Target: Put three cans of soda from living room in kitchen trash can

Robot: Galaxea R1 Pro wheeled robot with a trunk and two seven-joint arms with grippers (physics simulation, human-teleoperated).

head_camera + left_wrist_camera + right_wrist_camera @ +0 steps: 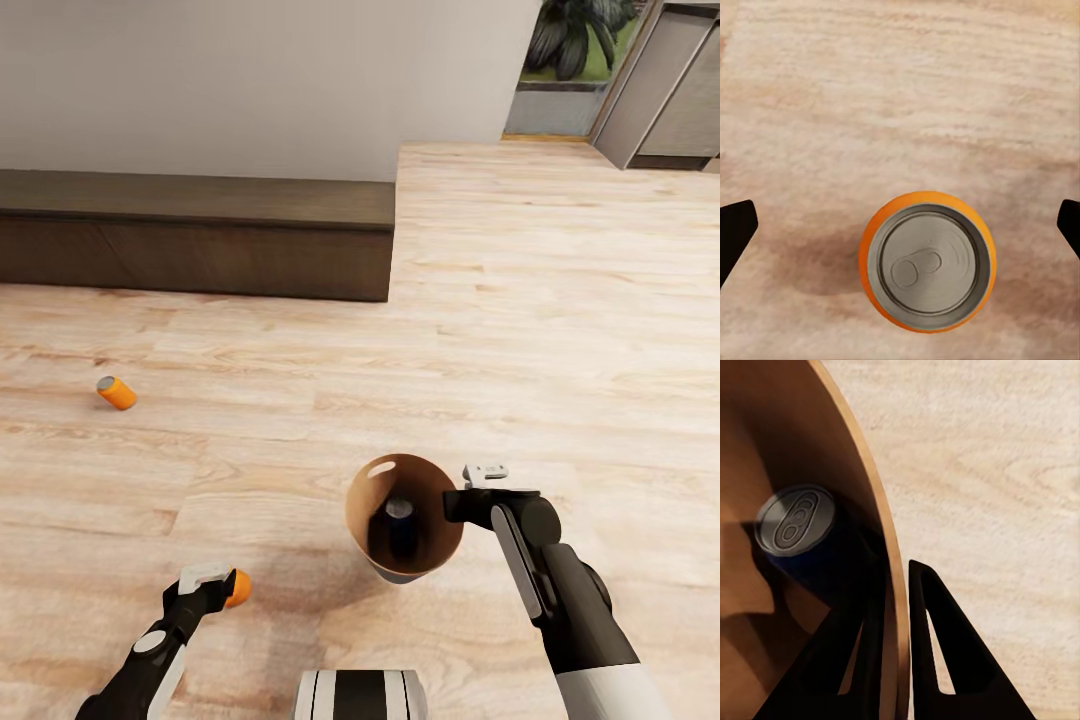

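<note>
Orange can (928, 261) stands between left hand's (212, 588) spread fingers; right hand (462, 497) pinches bin (404, 520) rim, one can (799, 529) inside; third can (117, 392) lies farther off.

bin (362, 515) — base hidden behind its own rim | right gripper (900, 585) — fingers cut off by frame edge | plant (580, 35) — top cropped

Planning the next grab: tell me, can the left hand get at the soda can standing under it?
Probably yes: the left hand is open above the upright soda can, fingers well apart on either side, only bare floor around.
</note>
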